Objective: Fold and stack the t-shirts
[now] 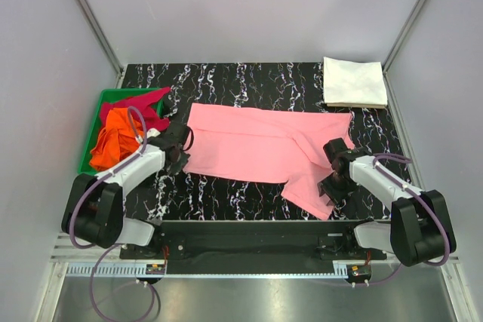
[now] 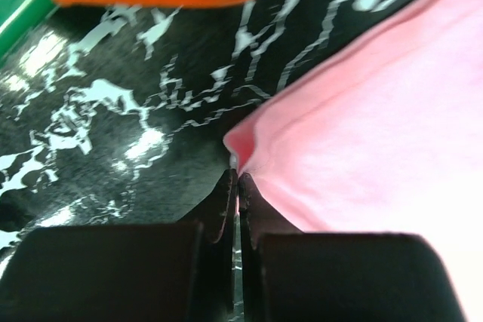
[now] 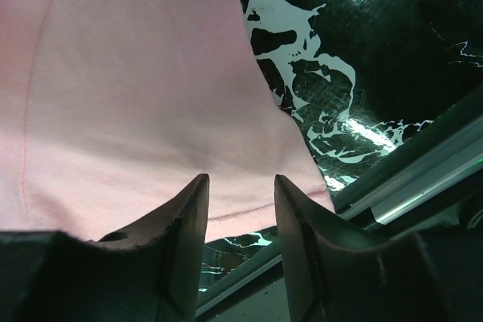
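A light pink t-shirt [image 1: 264,145] lies spread across the middle of the black marbled bench [image 1: 226,81]. It is mostly flat, with long creases and one flap trailing toward 5 o'clock. The left end effector [image 2: 238,180] is fully closed, its tips meeting at the shirt's puckered 8 o'clock corner; whether cloth is caught between them I cannot tell. The right end effector [image 3: 240,182] stands partly open over the hem at 4 o'clock, with pink cloth showing between the fingers and nothing gripped. A white t-shirt [image 1: 355,82] sits folded square at 1 o'clock. At 9 o'clock, an orange t-shirt [image 1: 113,141] and a magenta-red t-shirt [image 1: 147,107] lie crumpled in a green tray [image 1: 94,130].
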`<state>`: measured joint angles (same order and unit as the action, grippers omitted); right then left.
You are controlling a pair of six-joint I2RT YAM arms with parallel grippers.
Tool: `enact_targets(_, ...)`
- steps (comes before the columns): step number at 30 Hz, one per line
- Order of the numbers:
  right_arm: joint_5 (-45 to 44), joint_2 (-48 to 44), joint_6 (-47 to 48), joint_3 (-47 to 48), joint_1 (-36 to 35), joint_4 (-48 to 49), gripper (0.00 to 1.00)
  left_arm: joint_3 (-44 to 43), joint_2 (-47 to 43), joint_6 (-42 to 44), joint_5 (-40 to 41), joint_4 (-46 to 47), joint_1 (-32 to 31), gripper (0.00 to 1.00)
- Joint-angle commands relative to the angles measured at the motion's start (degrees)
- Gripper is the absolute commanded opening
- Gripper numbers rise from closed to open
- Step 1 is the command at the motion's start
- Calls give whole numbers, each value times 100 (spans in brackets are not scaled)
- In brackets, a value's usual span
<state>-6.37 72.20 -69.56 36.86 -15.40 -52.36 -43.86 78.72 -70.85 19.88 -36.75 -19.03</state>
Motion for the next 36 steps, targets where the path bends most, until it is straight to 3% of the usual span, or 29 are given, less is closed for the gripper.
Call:
enact_targets(1,-13,-119,-111,5,-68,-55,47,-316,-190,141,323,72,-5,0)
enact_targets(7,-688,57,55,373,-69,94,47,-474,-208,238,412,72,-5,0)
enact_targets(13,-1111,-5,829,1533,-69,278,48,-335,-313,212,376,80,-66,0)
enact_targets(16,-973,162,1715,1859,-69,1348,47,-194,-278,124,359,72,-163,0)
enact_targets(17,-867,354,2309,1895,-69,2056,44,-159,-261,89,359,72,-206,0)
enact_targets(21,-594,1215,3026,2429,-42,3151,33,8,-234,-34,403,81,-426,0)
enact_targets(28,-217,3472,3221,4107,-34,3223,26,158,-366,-34,595,72,-523,0)
enact_targets(36,504,4776,3291,4962,-33,3258,26,298,-498,-69,719,45,-549,0)
